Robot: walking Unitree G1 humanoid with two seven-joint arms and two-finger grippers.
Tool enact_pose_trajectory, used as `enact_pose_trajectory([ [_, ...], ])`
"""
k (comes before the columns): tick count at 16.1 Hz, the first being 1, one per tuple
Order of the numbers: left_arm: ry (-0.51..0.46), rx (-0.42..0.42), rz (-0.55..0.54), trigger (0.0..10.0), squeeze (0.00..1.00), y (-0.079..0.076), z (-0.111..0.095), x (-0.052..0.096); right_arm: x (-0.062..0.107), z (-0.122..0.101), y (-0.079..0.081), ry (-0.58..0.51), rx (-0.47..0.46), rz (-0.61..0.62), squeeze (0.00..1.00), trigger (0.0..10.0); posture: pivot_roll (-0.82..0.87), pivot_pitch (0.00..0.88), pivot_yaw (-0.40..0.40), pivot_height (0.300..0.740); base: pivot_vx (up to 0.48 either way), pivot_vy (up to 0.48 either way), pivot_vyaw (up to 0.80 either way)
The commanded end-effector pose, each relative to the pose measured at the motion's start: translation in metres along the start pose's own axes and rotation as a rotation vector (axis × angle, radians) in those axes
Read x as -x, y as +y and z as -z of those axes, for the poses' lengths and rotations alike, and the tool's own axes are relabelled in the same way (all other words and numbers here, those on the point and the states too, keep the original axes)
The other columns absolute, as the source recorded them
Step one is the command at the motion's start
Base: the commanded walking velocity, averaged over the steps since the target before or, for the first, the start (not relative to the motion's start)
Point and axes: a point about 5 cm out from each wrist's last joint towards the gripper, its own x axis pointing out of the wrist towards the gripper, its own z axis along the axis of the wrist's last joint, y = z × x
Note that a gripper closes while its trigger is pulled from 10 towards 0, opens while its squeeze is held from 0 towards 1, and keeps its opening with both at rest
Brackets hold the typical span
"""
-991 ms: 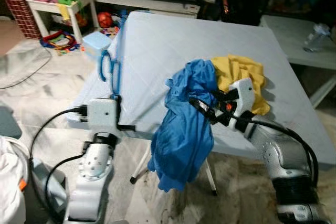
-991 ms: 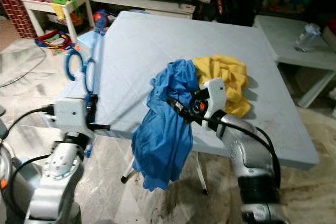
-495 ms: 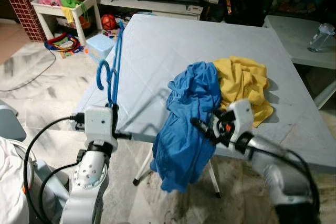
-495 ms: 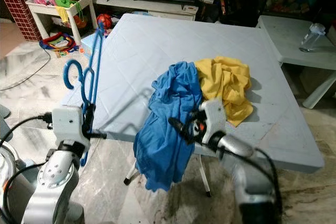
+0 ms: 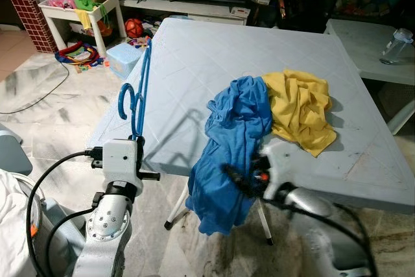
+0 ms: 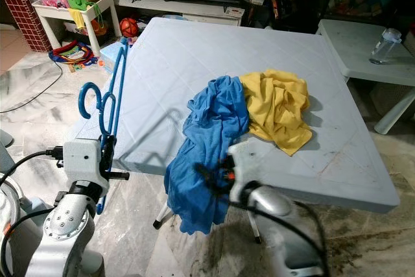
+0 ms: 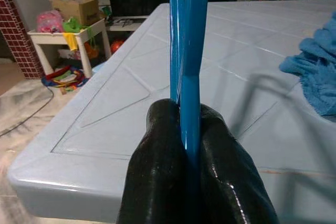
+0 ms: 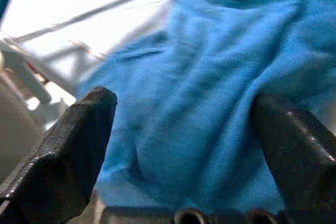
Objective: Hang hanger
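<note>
light: indoor, even | right arm motion-blurred | background dim

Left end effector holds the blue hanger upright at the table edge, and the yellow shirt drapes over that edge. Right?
Not quite. In the left eye view the blue shirt drapes over the edge; the yellow shirt lies on the table. The left end effector does hold the blue hanger upright.

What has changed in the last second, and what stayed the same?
The right gripper has moved down along the blue shirt and drawn back below the table edge, fingers open. The left gripper stays shut on the blue hanger. The yellow shirt lies unmoved.
</note>
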Motion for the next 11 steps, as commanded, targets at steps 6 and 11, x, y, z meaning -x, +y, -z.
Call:
enact_pose_trajectory([
  [6, -0.028, 0.003, 0.018, 10.0, 0.00, -0.003, -0.008, -0.003, -0.026, 0.004, 0.003, 0.061, 0.013, 0.144, 0.00, 0.0, 0.10, 0.043, -0.046, 0.740, 0.000, 0.000, 0.00],
  [11, -0.034, 0.011, 0.004, 10.0, 0.00, -0.004, -0.010, -0.002, -0.043, 0.001, -0.002, 0.069, 0.073, 0.202, 0.00, 0.0, 0.11, 0.045, -0.064, 0.740, 0.000, 0.000, 0.00],
])
